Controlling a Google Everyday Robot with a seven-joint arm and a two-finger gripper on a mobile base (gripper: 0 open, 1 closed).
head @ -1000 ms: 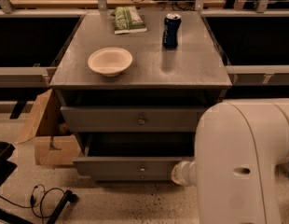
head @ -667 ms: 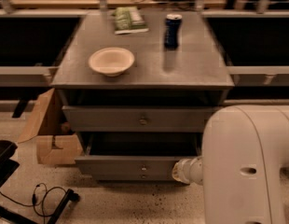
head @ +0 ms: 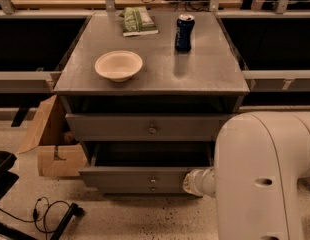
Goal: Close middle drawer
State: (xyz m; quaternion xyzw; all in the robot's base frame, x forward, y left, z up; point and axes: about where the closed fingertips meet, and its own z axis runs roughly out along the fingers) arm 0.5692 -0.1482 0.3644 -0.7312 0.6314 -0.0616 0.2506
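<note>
A wide grey wooden middle drawer with a small round metal knob is seen pulled out of a grey cabinet. Its dark box is exposed beneath the closed top drawer. The lower right is filled by a bulky white robot arm, and a short pale stub of it lies just beside the right end of the drawer front. Contact there cannot be judged. The gripper's state cannot be told. A cream round bowl, a blue drink can and a green packet are set on the cabinet top.

No legible txt — none anywhere.
</note>
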